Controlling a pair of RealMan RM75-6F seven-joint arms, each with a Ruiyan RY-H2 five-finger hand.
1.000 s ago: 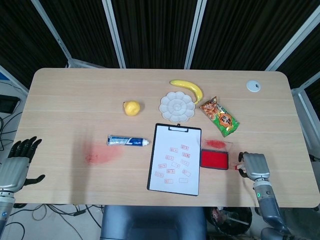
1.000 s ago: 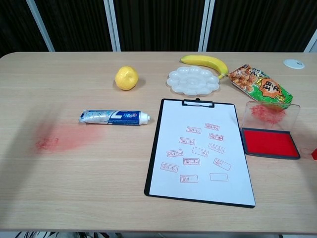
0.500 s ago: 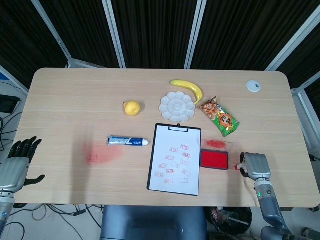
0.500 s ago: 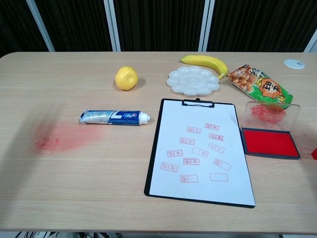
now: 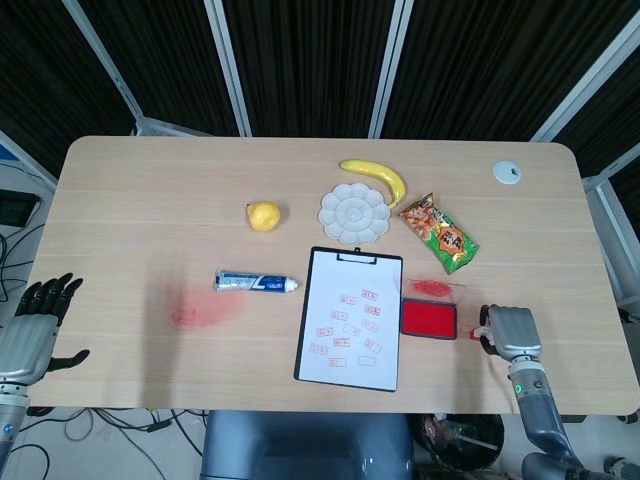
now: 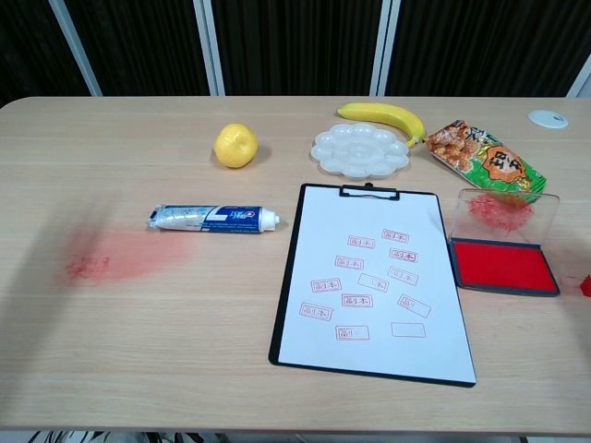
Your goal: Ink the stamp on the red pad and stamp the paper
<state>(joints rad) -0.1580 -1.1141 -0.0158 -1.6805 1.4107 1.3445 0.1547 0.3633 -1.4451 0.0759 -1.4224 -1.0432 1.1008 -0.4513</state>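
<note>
Stamp (image 5: 477, 337) sits gripped in the right hand (image 5: 508, 331) beside red pad (image 5: 429, 318).

Ink pad (image 6: 502, 266) right of clipboard (image 6: 373, 281); toothpaste (image 6: 213, 219) left.

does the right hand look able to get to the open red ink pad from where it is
Probably yes. The right hand sits just beside the open red ink pad with only bare wooden table between them, and the lid stands at the far side.

Bright, even overhead light; sharp focus, soft faint shadows.
</note>
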